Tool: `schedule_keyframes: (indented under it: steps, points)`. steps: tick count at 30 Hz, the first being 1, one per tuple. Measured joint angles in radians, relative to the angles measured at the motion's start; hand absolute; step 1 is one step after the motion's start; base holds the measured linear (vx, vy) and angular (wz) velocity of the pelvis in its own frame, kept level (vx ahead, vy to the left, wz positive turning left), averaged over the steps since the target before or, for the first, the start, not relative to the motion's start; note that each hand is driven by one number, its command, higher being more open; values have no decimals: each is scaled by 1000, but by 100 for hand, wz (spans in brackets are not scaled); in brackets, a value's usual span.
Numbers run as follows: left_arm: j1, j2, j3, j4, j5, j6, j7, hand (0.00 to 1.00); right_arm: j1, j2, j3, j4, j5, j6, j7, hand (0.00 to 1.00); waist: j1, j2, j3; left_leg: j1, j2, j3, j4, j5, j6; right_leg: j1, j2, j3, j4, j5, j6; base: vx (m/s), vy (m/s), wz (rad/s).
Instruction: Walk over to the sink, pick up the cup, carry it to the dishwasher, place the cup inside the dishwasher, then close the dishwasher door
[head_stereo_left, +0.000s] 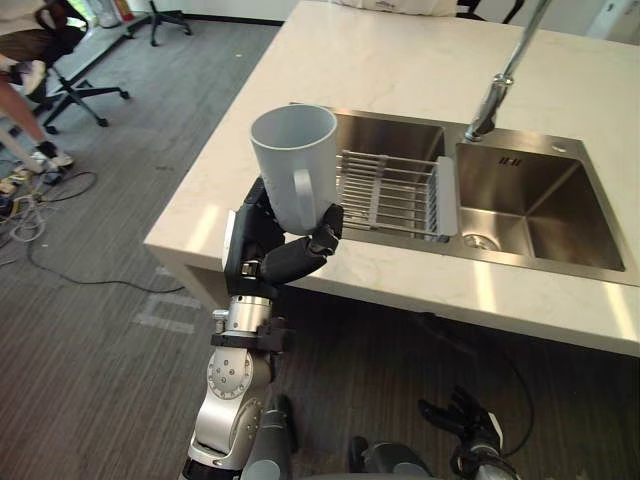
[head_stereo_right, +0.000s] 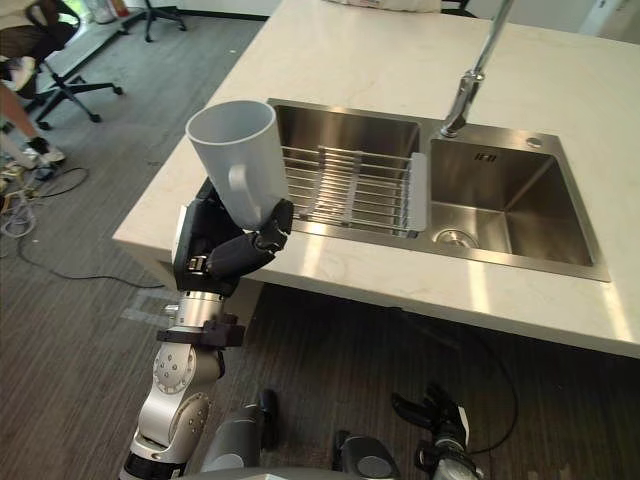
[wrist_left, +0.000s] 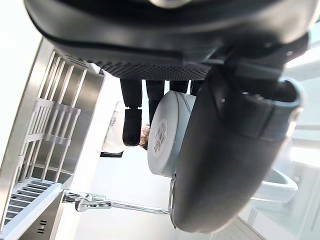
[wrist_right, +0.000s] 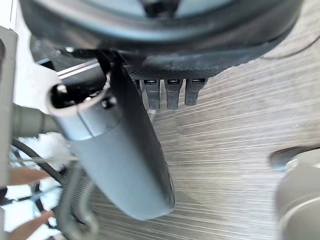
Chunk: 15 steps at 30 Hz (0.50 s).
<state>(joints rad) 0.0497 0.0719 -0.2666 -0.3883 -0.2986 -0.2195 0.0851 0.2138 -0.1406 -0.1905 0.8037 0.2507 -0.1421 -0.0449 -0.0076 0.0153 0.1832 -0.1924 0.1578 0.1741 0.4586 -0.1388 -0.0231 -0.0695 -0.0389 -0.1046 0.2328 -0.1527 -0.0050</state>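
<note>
A pale grey cup (head_stereo_left: 292, 152) with a handle stands upright in my left hand (head_stereo_left: 268, 256), lifted in front of the counter's near edge beside the sink. The fingers and thumb are curled round its lower part. In the left wrist view the cup's base (wrist_left: 167, 131) shows past the thumb (wrist_left: 225, 165). My right hand (head_stereo_left: 466, 414) hangs low over the floor at the lower right, empty; its fingers (wrist_right: 172, 93) are straight in the right wrist view.
A steel double sink (head_stereo_left: 545, 200) is set in the pale stone counter (head_stereo_left: 400, 60), with a wire rack (head_stereo_left: 395, 192) over the left basin and a tall faucet (head_stereo_left: 497, 92). An office chair (head_stereo_left: 65, 85), a person's leg (head_stereo_left: 22, 112) and floor cables (head_stereo_left: 35, 215) lie to the left.
</note>
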Motion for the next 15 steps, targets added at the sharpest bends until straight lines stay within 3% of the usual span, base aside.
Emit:
schedule_keyframes:
  steps: [1, 2, 3, 4, 8, 13, 14, 15]
  points:
    - [-10, 1, -2, 5, 0, -2, -3, 30, 1, 4, -1, 0, 0, 0, 0, 90, -14, 5, -5, 57, 4, 24, -55, -13, -15, 0, -13, -25, -12, 8, 10, -77, 145, 91]
    - [-33, -2, -7, 21, 0, -2, -4, 30, 5, 7, -2, 0, 0, 0, 2, 90, -33, 28, -23, 138, 2, 44, -217, -2, -33, -7, -26, -69, -24, 20, 31, -61, 174, 95]
    - [-42, -7, -7, 29, 1, -3, -4, 30, 6, 9, -2, 0, 0, 0, 2, 90, -35, 39, -31, 149, -2, 50, -275, 6, -48, -13, -26, -84, -34, 29, 41, -59, 192, 73]
    - [-52, -1, -5, 41, 1, -6, -4, 30, -2, 20, -2, 6, -1, 1, 2, 90, -32, 30, -33, 153, -15, 48, -304, 24, -59, -14, -36, -88, -45, 40, 47, -55, 204, 31]
    - [-47, 34, 15, 95, 0, -3, 4, 30, -6, 49, 0, 0, -6, 1, 15, 90, -18, 8, -45, 156, -68, 16, -316, 41, -46, 35, -76, -129, -102, 78, 75, -34, 138, 33]
    - [-27, 34, 33, 93, 0, -3, 3, 30, -26, 44, 5, -1, -20, 1, 20, 90, 2, -3, -48, 148, -93, -13, -313, 45, -27, 30, -94, -138, -59, 65, 67, -71, 58, 19]
    - [-24, 35, 34, 93, 0, -3, 3, 30, -25, 43, 5, -1, -22, 1, 21, 90, -2, -5, -47, 146, -97, -24, -313, 46, -23, 24, -93, -112, -38, 50, 69, -91, 20, 49]
    - [-18, 36, 31, 93, 1, -3, 2, 30, -15, 43, 5, -4, -34, 1, 21, 90, -17, -16, -48, 137, -112, -56, -305, 47, -15, 11, -78, 8, 8, -7, 53, -68, -27, 86]
